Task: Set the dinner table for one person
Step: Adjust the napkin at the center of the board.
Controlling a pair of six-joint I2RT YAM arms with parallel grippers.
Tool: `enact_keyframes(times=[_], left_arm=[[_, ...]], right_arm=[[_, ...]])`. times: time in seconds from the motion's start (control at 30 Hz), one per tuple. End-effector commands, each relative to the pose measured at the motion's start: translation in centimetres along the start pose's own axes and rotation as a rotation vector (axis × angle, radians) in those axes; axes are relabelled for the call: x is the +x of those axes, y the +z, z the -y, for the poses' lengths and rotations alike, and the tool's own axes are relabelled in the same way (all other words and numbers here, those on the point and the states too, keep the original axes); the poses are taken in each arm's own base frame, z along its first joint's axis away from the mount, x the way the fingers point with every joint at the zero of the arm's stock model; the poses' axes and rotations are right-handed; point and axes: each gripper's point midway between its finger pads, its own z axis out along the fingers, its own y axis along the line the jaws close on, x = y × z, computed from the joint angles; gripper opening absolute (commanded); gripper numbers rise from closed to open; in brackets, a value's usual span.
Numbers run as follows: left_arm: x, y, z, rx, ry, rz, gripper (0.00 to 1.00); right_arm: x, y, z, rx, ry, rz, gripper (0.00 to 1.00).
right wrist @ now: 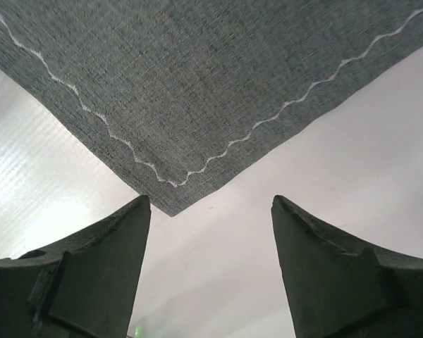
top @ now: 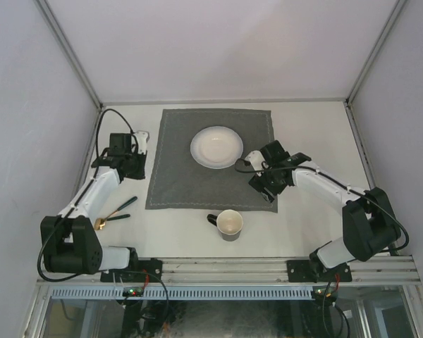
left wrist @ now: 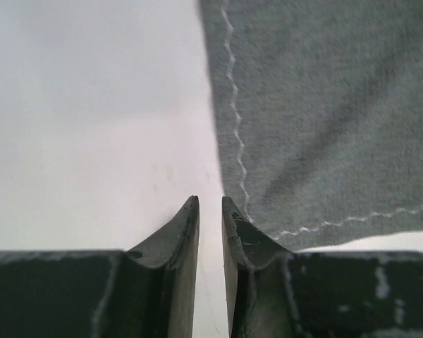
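Reading the desk [top: 317, 225] first: off-white top spanning the whole work area, rails at its edges. The grey mat [top: 176, 169] lies on its middle, toward the far side. A white plate [top: 216, 147] sits on the mat's far half. A dark cup [top: 229, 224] stands on bare desk just off the mat's near edge. A gold spoon [top: 115, 213] with a dark handle lies near the left arm's base, its handle tip close to the mat's near left corner.

Step in hand, as I judge it: squaring the mat, since both arms are at its edges.
- Pinch cloth only, at the corner.
- Keep any pull low and short, so the plate does not slide.
- Cup and spoon are not yet placed beside the plate, so the setting looks about half done.

Left hand [left wrist: 209, 204]: low at the mat's left side, arm folded back along the desk's left edge. Fingers all but closed with a thin slit between them, nothing held. A stitched mat corner shows just beside its tips.

Right hand [right wrist: 211, 204]: reached inward to the mat's near right corner, elbow out to the right. Fingers spread wide, empty. The corner points into the gap, and I cannot tell whether the tips touch the desk.
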Motion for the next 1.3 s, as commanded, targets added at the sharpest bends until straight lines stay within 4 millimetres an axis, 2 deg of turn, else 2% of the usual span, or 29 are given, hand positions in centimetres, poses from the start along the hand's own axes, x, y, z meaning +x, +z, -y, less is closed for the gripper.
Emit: enact_keyframes(times=[0.0, 0.13, 0.33, 0.37, 0.43, 0.5, 0.8, 1.0, 1.27], left_arm=[[-3.5, -1.9, -2.9, -0.148, -0.027, 0.156, 0.23], [-3.3, -2.4, -3.7, -0.179, -0.038, 0.138, 0.21], [-3.4, -3.7, -5.6, -0.271, -0.096, 0.147, 0.22], [-3.3, -3.7, -5.7, -0.265, -0.102, 0.134, 0.30], [-3.0, -3.9, -6.0, -0.267, -0.105, 0.115, 0.56], [-2.6, -3.8, -6.3, -0.275, -0.097, 0.090, 0.68], [-2.4, -4.3, -8.3, -0.331, -0.135, 0.082, 0.73], [-2.6, -5.4, -9.7, -0.357, -0.163, 0.103, 0.73], [-3.1, -6.2, -10.1, -0.375, -0.167, 0.120, 0.72]], right_arm=[[-0.6, 0.2, 0.5, 0.053, -0.050, 0.046, 0.68], [0.1, 0.9, -0.2, 0.025, -0.063, 0.023, 0.62], [0.9, 1.5, -1.7, 0.000, -0.112, 0.006, 0.61], [1.0, 1.6, -2.0, -0.005, -0.124, 0.001, 0.61], [1.3, 1.9, -2.6, -0.017, -0.144, -0.012, 0.61], [1.6, 2.1, -3.2, -0.031, -0.164, -0.028, 0.61], [2.7, 3.0, -3.8, -0.060, -0.207, -0.087, 0.56], [4.1, 3.5, -3.2, -0.054, -0.210, -0.124, 0.49], [5.1, 3.8, -2.8, -0.078, -0.181, -0.141, 0.23]])
